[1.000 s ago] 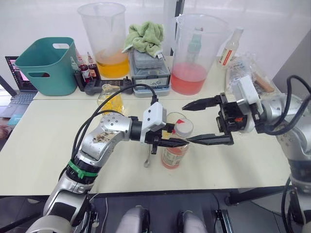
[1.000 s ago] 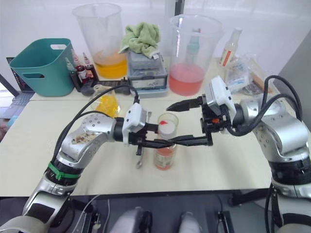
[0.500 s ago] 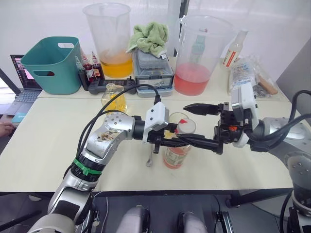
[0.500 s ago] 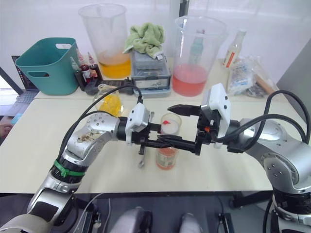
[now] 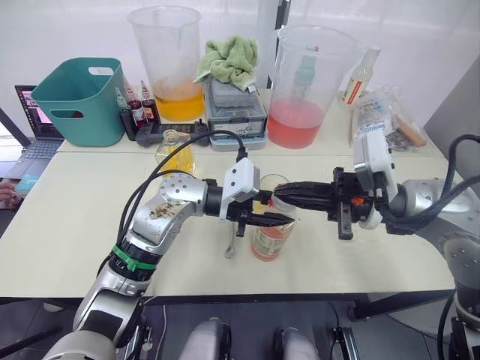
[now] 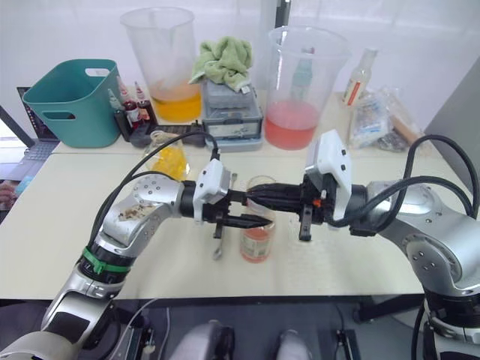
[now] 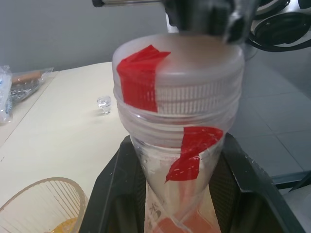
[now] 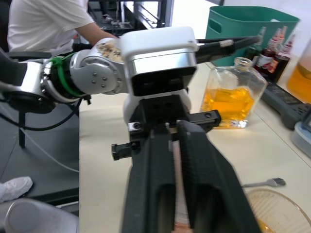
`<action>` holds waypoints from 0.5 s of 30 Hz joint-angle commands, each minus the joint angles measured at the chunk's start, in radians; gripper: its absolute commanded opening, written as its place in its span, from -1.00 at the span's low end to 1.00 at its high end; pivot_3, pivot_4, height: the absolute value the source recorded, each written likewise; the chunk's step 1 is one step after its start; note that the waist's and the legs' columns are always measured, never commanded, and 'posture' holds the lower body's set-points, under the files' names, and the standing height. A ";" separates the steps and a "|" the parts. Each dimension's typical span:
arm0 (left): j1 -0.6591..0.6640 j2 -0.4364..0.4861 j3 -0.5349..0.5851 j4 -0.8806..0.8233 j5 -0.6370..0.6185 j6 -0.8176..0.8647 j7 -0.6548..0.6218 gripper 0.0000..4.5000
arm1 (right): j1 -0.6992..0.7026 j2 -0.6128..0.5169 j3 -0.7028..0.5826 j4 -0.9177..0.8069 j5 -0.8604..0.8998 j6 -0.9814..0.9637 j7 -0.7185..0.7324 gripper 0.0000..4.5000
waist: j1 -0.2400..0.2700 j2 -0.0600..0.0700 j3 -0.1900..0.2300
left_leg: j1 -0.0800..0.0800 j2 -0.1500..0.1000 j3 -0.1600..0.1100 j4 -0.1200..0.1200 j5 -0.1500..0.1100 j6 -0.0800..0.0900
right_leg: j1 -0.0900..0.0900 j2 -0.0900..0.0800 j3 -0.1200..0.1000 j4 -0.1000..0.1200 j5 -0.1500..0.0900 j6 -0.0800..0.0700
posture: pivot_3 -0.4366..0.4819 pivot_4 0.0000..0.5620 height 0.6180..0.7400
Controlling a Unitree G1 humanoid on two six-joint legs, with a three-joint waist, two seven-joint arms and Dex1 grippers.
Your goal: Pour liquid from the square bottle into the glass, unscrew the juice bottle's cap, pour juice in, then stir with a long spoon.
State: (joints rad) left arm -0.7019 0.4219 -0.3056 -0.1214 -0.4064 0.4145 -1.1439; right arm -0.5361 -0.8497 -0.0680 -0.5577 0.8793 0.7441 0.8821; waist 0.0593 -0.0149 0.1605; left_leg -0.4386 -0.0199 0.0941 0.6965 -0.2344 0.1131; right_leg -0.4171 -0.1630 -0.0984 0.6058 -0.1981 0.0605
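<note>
The juice bottle (image 5: 270, 238) stands on the table near the front edge, with my left gripper (image 5: 274, 211) shut on it just under the cap (image 7: 180, 63). That cap is whitish with red tape and sits on the neck. My right gripper (image 5: 279, 193) reaches in from the right, its two fingers (image 8: 155, 174) pressed together right above the cap. Just behind the bottle is the glass (image 7: 43, 204), holding yellow liquid. The square bottle (image 5: 174, 154), without its stopper, stands further back to the left. On the table under my left gripper lies the long spoon (image 5: 231, 246).
A clear stopper (image 7: 103, 103) lies on the table. Along the back stand a teal basket (image 5: 75, 97), dropper bottles (image 5: 139, 109), two big jugs (image 5: 166, 60) (image 5: 304, 82), a grey box with a green cloth (image 5: 229, 56) and a slim bottle (image 5: 360, 75). A person (image 8: 58, 19) sits to my left.
My right gripper's fingers, wide open near the cap half a second ago, have snapped together above it. The left gripper and the bottle have stayed put.
</note>
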 commanded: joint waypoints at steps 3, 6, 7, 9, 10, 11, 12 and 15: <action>0.034 0.024 -0.034 -0.003 0.052 0.023 0.021 -0.43 | -0.073 0.002 0.078 0.139 -0.082 -0.082 0.166 -0.99 | -0.004 0.000 -0.001 | 0.000 0.000 0.000 0.000 0.000 0.000 | 0.000 0.000 0.000 0.000 0.000 0.000 | -0.05 -0.47 1.00; 0.038 0.029 -0.033 -0.013 0.051 0.028 0.026 -0.43 | -0.142 0.012 0.072 0.209 -0.054 -0.079 0.237 -0.99 | -0.007 0.000 -0.001 | 0.000 0.000 0.000 0.000 0.000 0.000 | 0.000 0.000 0.000 0.000 0.000 0.000 | -0.05 -0.47 1.00; 0.042 0.031 -0.033 -0.019 0.051 0.031 0.029 -0.43 | -0.176 0.001 0.058 0.236 -0.023 -0.044 0.260 -0.88 | -0.008 0.000 -0.001 | 0.000 0.000 0.000 0.000 0.001 -0.001 | 0.000 0.000 0.000 0.000 0.000 0.000 | -0.05 -0.47 1.00; 0.046 0.033 -0.034 -0.028 0.051 0.034 0.034 -0.43 | -0.210 -0.016 0.038 0.263 0.011 0.004 0.284 -0.61 | -0.008 0.000 -0.001 | 0.000 0.000 0.000 0.000 0.002 -0.002 | -0.001 0.000 0.000 0.001 0.000 0.000 | -0.05 -0.47 1.00; 0.046 0.034 -0.034 -0.031 0.051 0.036 0.035 -0.43 | -0.218 -0.019 0.033 0.269 0.017 0.018 0.288 -0.47 | -0.008 0.000 -0.001 | 0.000 0.000 0.000 0.000 0.002 -0.003 | -0.001 -0.001 0.000 0.001 0.000 0.000 | -0.05 -0.47 1.00; 0.047 0.034 -0.034 -0.032 0.051 0.037 0.036 -0.43 | -0.221 -0.019 0.032 0.271 0.016 0.024 0.289 -0.34 | -0.008 0.000 -0.001 | 0.000 0.000 0.000 0.000 0.002 -0.003 | -0.001 -0.001 0.000 0.001 0.000 0.000 | -0.05 -0.47 1.00; 0.046 0.032 -0.035 -0.033 0.050 0.038 0.038 -0.43 | -0.202 -0.033 0.013 0.261 0.005 0.024 0.277 -0.18 | -0.008 0.000 -0.001 | 0.000 0.000 0.000 -0.001 0.002 -0.004 | -0.001 -0.001 0.000 0.001 0.000 0.000 | -0.05 -0.47 1.00; 0.046 0.026 -0.037 -0.036 0.048 0.040 0.042 -0.43 | -0.135 -0.052 -0.028 0.209 -0.044 -0.004 0.225 0.29 | -0.005 0.000 -0.001 | 0.000 -0.001 0.000 -0.001 0.001 -0.005 | -0.001 -0.002 0.000 0.001 0.000 0.000 | -0.05 -0.47 1.00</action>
State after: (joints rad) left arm -0.6738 0.4364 -0.3058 -0.1832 -0.4065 0.4234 -1.1177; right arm -0.6871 -0.8856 -0.0475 -0.3038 0.8529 0.7653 1.1341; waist 0.0541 -0.0152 0.1597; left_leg -0.4387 -0.0204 0.0938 0.6957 -0.2337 0.1078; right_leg -0.4178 -0.1653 -0.0985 0.6063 -0.1979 0.0605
